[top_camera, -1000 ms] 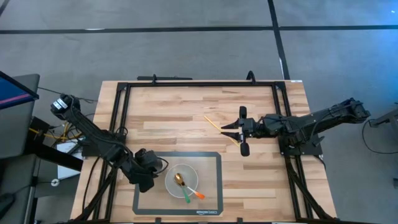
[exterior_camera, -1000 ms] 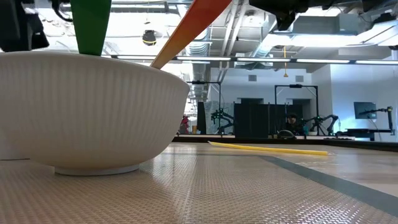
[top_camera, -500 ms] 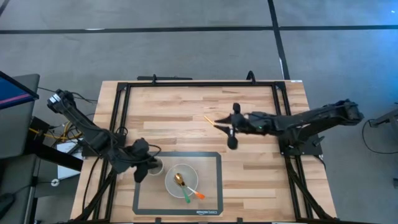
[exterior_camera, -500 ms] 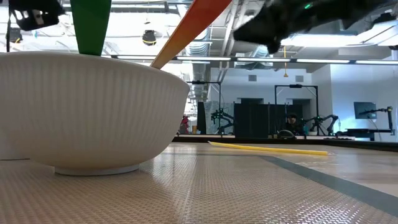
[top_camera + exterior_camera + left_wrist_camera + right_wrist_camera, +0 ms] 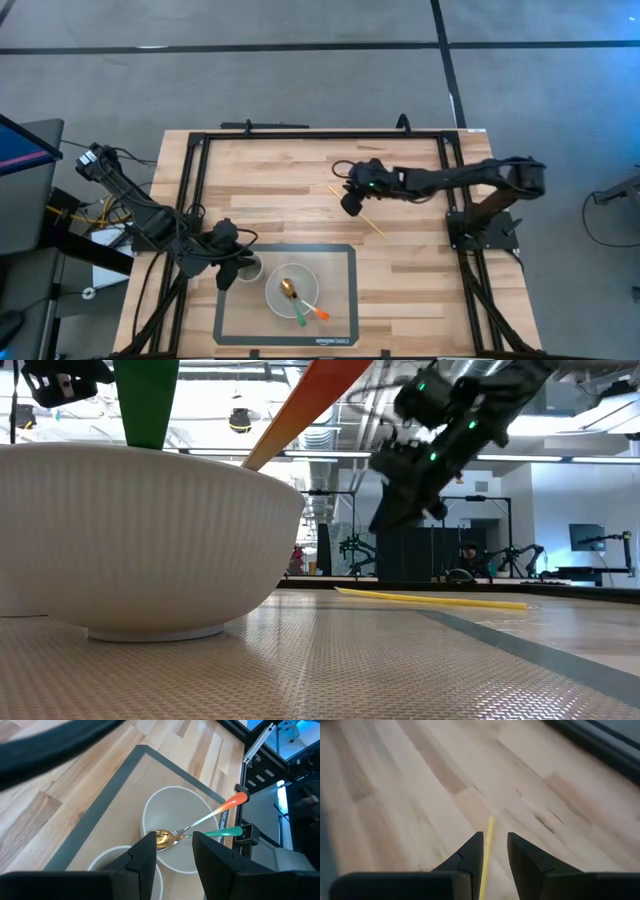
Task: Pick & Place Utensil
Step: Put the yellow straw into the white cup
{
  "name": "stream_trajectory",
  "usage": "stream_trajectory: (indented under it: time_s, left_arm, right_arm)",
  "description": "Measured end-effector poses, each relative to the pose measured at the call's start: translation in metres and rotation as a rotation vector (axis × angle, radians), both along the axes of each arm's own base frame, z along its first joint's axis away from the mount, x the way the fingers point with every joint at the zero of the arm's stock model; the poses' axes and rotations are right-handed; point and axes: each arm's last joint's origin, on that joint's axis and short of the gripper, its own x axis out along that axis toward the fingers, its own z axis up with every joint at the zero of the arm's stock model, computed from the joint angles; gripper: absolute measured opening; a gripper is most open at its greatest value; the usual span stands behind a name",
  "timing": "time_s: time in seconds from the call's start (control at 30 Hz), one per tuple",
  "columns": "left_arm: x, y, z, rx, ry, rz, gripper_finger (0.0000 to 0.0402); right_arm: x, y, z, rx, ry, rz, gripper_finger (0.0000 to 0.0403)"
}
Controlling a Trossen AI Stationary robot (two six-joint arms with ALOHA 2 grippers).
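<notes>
Now right gripper (image 5: 352,200) shifted over yellow utensil (image 5: 358,211).

Wooden table (image 5: 290,185) with black frame rails (image 5: 320,137), grey-bordered mat (image 5: 338,290) on the table's near edge, blue monitor (image 5: 18,145) beyond the table's left side, grey floor around the table

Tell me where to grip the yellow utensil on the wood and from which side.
Grip the yellow utensil mid-handle, coming straight down from above. It is thin, lies flat and diagonal on the bare table, so fingers should straddle its width. The right hand already hovers over it, slightly open.
</notes>
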Motion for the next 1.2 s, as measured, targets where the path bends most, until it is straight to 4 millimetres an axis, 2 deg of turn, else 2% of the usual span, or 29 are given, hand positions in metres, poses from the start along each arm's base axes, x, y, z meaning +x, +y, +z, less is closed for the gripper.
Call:
stream_trajectory:
  time_s: [0.2, 0.43, 0.73, 0.97, 1.2]
  left_arm:
    - [0.000, 0.000, 0.000, 0.000, 0.000, 0.000, 0.0127]
    - [0.000, 0.000, 0.000, 0.001, 0.000, 0.000, 0.0127]
    - [0.000, 0.000, 0.000, 0.002, -0.002, 0.003, 0.0127]
    - [0.000, 0.000, 0.000, 0.002, -0.002, 0.003, 0.0127]
    - [0.000, 0.000, 0.000, 0.002, -0.002, 0.003, 0.0127]
  right_arm:
    - [0.019, -0.018, -0.021, 0.077, 0.066, 0.034, 0.0082]
    - [0.045, -0.024, -0.036, 0.123, 0.136, 0.103, 0.0082]
    - [0.058, -0.033, -0.064, 0.178, 0.312, 0.078, 0.0082]
    - [0.064, -0.041, -0.067, 0.181, 0.311, 0.063, 0.0073]
    - [0.063, -0.041, -0.057, 0.173, 0.280, 0.061, 0.0007]
